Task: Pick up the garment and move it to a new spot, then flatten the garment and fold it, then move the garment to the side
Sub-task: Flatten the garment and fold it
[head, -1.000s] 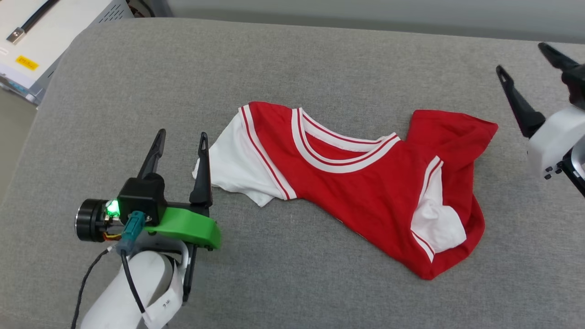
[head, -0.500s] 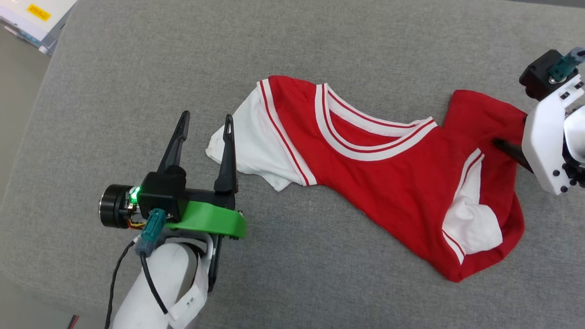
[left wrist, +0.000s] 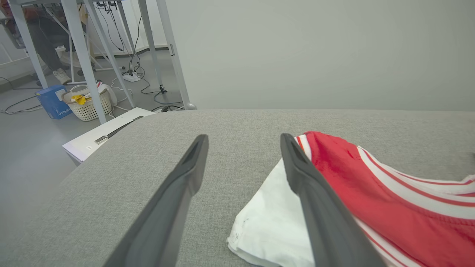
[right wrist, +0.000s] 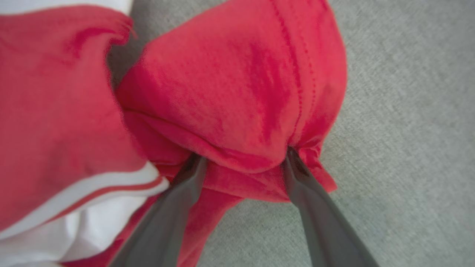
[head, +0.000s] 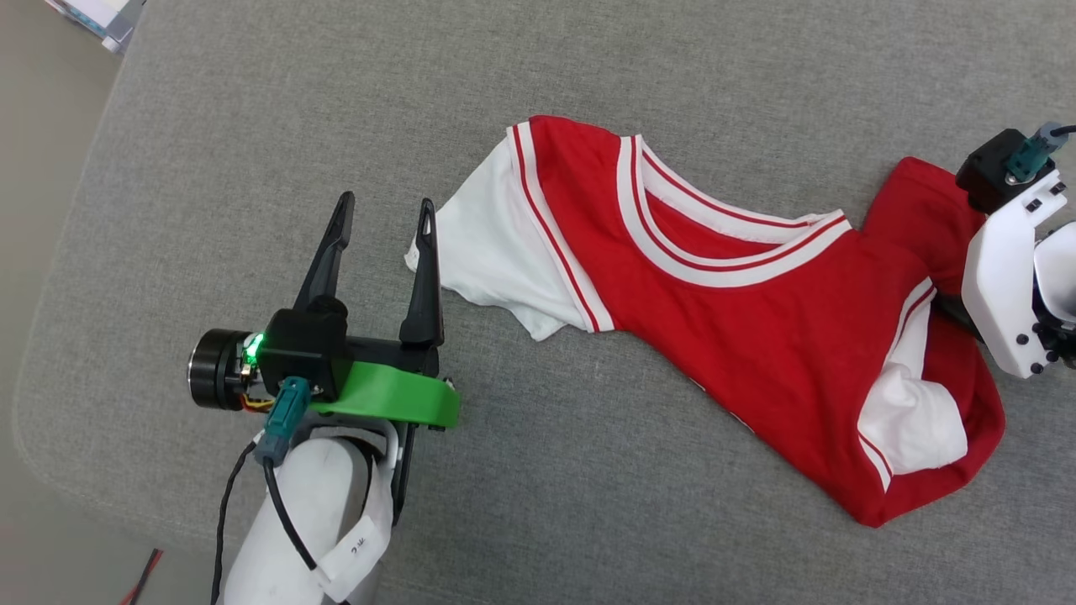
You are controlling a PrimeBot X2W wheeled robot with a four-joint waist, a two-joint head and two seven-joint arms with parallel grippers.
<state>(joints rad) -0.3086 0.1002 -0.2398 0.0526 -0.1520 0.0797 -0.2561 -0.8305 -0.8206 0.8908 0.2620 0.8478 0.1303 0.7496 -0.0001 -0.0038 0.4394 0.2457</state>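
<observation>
The garment [head: 756,336], red with white sleeves and a striped collar, lies crumpled on the grey padded surface [head: 588,67]. My left gripper [head: 385,206] stands open just left of its white sleeve [head: 496,252], with the right finger [left wrist: 308,185] at the sleeve's edge [left wrist: 274,226] and nothing between the jaws [left wrist: 243,139]. My right gripper [right wrist: 243,155] is open and pressed down into the garment's far right end. A bunched red fold [right wrist: 230,92] sits between its two fingers. In the head view the white wrist housing [head: 1004,286] hides all but part of one of those fingers.
The padded surface's rounded left edge [head: 50,336] drops to the floor. A white box [left wrist: 104,135], a basket [left wrist: 87,104], a blue box [left wrist: 52,105], metal table legs [left wrist: 81,55] and a person's legs [left wrist: 44,48] stand beyond it. A pale wall rises behind.
The head camera has tilted and shifted. My right gripper has come down from above the surface onto the garment's right end, straddling a fold. The left gripper stays by the sleeve.
</observation>
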